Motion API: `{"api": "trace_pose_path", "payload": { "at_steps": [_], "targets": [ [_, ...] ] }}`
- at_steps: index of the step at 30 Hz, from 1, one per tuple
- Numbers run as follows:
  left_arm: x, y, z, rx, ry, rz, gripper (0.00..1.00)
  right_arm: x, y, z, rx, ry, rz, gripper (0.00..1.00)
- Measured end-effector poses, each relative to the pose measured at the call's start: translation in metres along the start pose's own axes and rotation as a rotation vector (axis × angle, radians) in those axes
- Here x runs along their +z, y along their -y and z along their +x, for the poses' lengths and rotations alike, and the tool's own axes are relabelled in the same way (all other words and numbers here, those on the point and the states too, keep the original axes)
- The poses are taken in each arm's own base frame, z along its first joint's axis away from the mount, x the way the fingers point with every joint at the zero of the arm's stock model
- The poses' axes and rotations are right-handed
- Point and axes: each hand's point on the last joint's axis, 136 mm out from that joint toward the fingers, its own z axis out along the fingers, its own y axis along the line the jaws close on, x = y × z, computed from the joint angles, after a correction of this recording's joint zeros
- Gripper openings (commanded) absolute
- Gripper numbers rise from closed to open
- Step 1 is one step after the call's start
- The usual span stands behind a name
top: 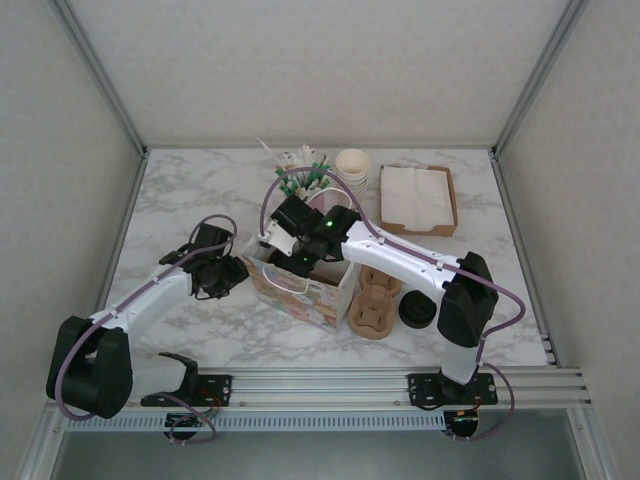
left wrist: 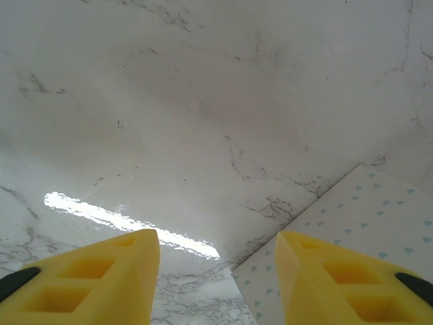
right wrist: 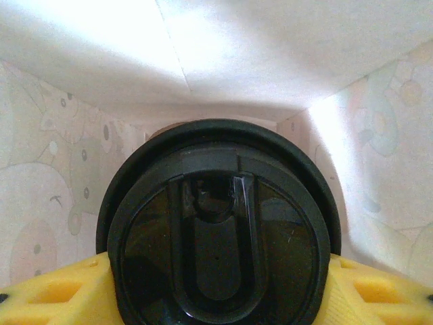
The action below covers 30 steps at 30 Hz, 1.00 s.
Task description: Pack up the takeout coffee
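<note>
The takeout coffee (right wrist: 216, 230) shows its round black lid from above, down inside a patterned paper bag (top: 300, 285) whose inner walls (right wrist: 54, 169) rise around it. My right gripper (top: 287, 250) reaches into the bag's open top and is shut on the cup, one yellow finger (right wrist: 54, 291) on each side of the lid. My left gripper (top: 237, 272) sits low at the bag's left end. It is open (left wrist: 216, 271), with bare marble between the fingers and the bag's heart-printed side (left wrist: 379, 217) by its right finger.
A brown cardboard cup carrier (top: 375, 300) lies right of the bag, with a loose black lid (top: 416, 310) beside it. At the back are stacked cream cups (top: 353, 167), a napkin tray (top: 418, 197) and a holder of sticks (top: 300, 165).
</note>
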Motion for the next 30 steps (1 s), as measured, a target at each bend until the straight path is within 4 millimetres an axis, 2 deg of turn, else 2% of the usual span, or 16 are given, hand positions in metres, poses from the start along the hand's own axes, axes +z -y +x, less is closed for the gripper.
{"api": "trace_pose_path", "payload": {
  "at_steps": [14,21,26,30],
  "targets": [
    [0.000,0.000,0.000,0.002,0.000,0.001,0.49,-0.010,-0.001,0.003,0.019,0.024,0.002,0.54],
    [0.000,0.000,0.000,0.002,0.000,0.001,0.49,-0.020,-0.002,-0.004,0.037,0.088,0.006,0.54],
    [0.000,0.001,0.001,0.004,0.000,0.002,0.49,-0.018,-0.001,-0.009,0.048,0.114,0.008,0.54],
    [0.000,0.001,0.001,0.007,-0.001,0.002,0.49,-0.010,0.001,-0.005,0.052,0.104,0.008,0.54]
  ]
}}
